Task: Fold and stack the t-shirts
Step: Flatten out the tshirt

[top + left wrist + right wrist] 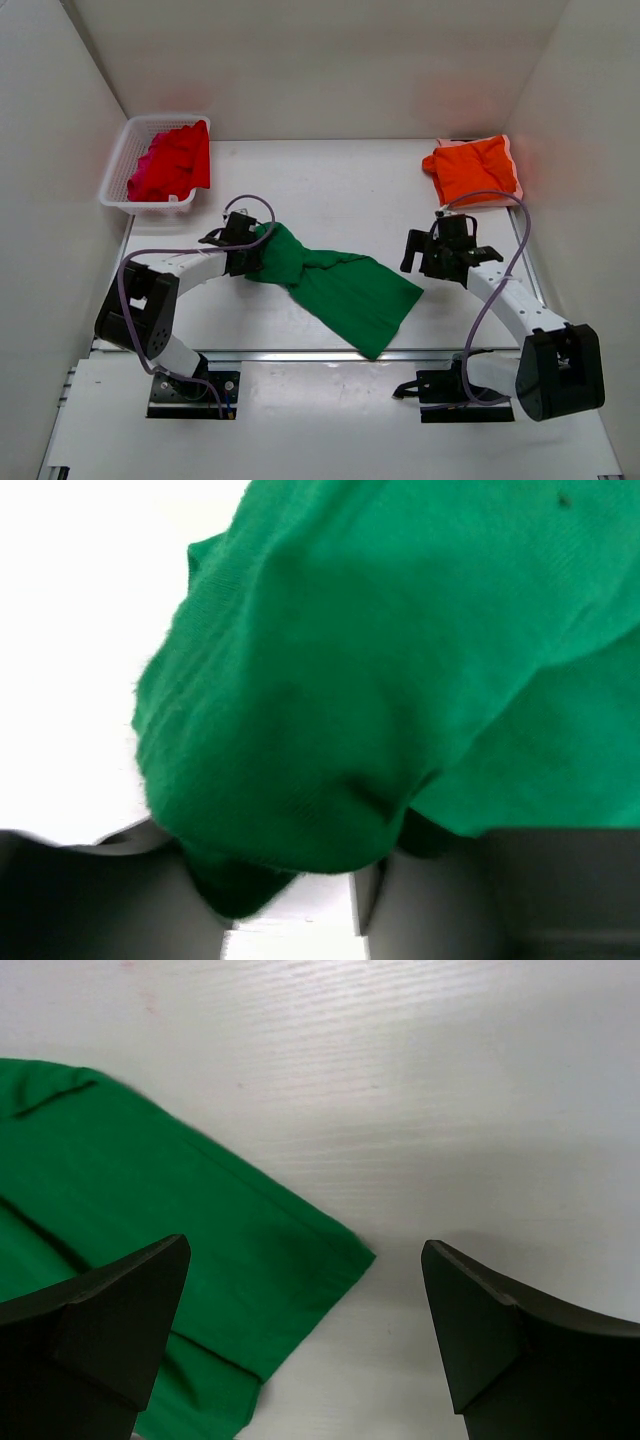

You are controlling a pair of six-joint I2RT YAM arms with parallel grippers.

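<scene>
Where the shirt lay: bright green soft cloth t-shirt [345,285], twisted, at the centre of the table [330,190].
Left gripper [258,252]: closing on its 9 o'clock end.
Right gripper [305,1248]: gaped empty at its 3 o'clock corner.
Risk: your one-ended pull could have tightened the twist.

The green t-shirt [330,680] reads as soft, matt knit cloth; counter [450,1080] smooth, faintly streaked white; basket [119,165], upper left, plastic lattice.
</scene>
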